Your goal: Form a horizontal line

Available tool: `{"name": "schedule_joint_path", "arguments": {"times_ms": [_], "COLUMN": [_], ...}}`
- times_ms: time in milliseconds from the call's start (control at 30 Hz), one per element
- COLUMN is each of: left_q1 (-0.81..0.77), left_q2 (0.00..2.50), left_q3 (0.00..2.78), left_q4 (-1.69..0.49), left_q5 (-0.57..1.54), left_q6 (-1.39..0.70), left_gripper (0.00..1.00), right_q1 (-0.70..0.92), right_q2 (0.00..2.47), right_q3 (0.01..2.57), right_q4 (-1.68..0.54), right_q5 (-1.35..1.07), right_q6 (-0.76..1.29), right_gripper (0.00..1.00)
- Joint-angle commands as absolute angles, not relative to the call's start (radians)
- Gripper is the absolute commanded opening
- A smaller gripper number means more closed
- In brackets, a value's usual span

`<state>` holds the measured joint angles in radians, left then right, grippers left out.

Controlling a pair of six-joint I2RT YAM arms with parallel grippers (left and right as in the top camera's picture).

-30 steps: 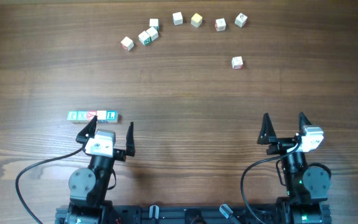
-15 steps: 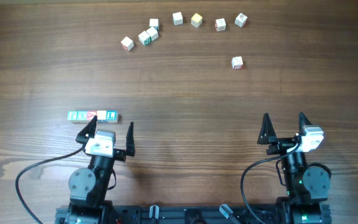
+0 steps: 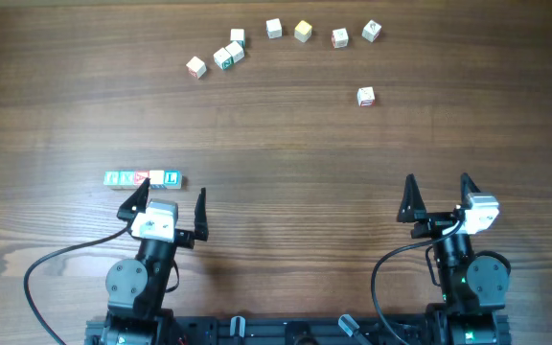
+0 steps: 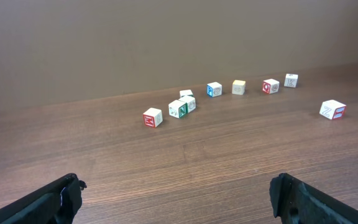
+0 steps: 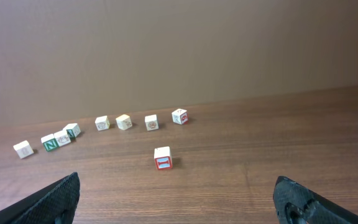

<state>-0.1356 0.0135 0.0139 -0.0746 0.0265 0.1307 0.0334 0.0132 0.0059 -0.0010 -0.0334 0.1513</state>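
Desk: dark wood-grain desk (image 3: 286,134) seen from above, with both arms parked at its near edge.
Progress: the horizontal line (image 3: 142,178) stood assembled, about five cubes edge to edge with green, red and blue faces up. Eight loose cubes (image 3: 274,29) lay in an arc near the far edge and a lone cube (image 3: 366,96) lay nearer. If these belonged in the row, most of the work was judged to remain.
Long axis: ran left to right, parallel to the desk's near edge, with no visible bend or gap.
Position: on the robot's left side of the desk, just beyond the left claw (image 3: 173,189) and not touching it; well apart from every loose cube.
Left claw: jaws spread wide, nothing between them.
Right claw: the right claw (image 3: 437,179) likewise stood wide open and empty over bare desk.
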Motion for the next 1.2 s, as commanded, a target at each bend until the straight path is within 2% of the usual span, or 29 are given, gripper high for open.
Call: {"name": "schedule_joint_path", "arguments": {"times_ms": [0,1167], "left_q1": [-0.125,-0.125], "left_q2": [0.003,0.004], "left_q3": [0.006,0.006], "left_q4": [-0.075,-0.075], "left_q5": [0.017,0.017], "left_q6": [0.15,0.15], "left_gripper": [1.0,1.0], "right_q1": [0.028,0.028], "right_q2": [0.005,0.005], "right_q3": [0.005,0.005], "right_q4": [0.002,0.002], "right_q5": [-0.048,-0.048], "right_q6": [0.133,0.133], "right_gripper": [1.0,1.0]}}
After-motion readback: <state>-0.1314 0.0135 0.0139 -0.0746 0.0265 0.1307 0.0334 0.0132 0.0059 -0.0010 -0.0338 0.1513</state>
